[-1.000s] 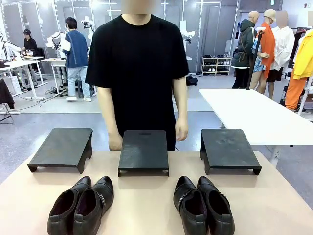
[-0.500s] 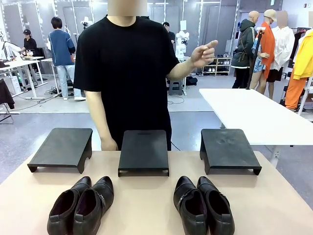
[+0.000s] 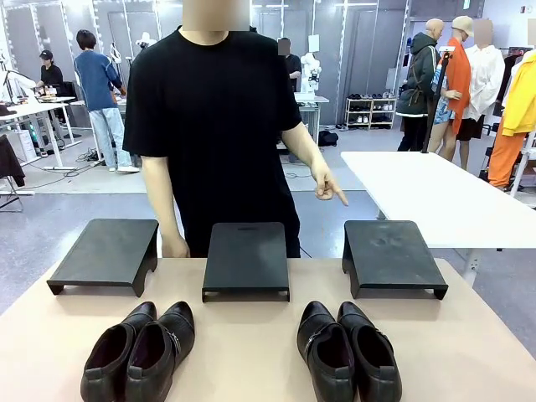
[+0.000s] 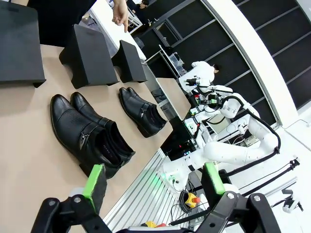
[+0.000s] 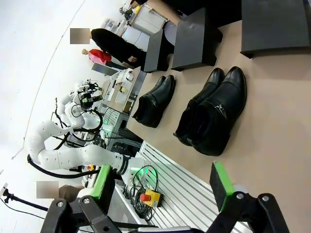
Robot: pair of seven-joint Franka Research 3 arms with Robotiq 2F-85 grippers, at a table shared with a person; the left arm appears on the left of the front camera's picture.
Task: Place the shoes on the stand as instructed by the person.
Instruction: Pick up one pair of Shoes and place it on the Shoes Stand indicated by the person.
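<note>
Two pairs of glossy black shoes stand toes-away near the table's front edge: the left pair (image 3: 138, 352) and the right pair (image 3: 347, 350). Behind them are three black stands, left (image 3: 105, 254), middle (image 3: 246, 258) and right (image 3: 390, 255). The person (image 3: 213, 126) stands at the far side, one hand (image 3: 328, 186) pointing down toward the right stand. My left gripper (image 4: 153, 180) is open off the table's front edge, with the left pair (image 4: 87, 133) ahead of it. My right gripper (image 5: 163, 182) is open too, back from the right pair (image 5: 214, 116).
The tan table (image 3: 251, 335) has bare room between and around the pairs. A white table (image 3: 435, 197) stands behind at the right. The person's other hand (image 3: 174, 245) hangs at the far edge, between the left and middle stands.
The person's hand was lifted from the table's far edge, raised to chest height, then lowered to point toward the right stand. Shoes, stands and grippers have not moved.
</note>
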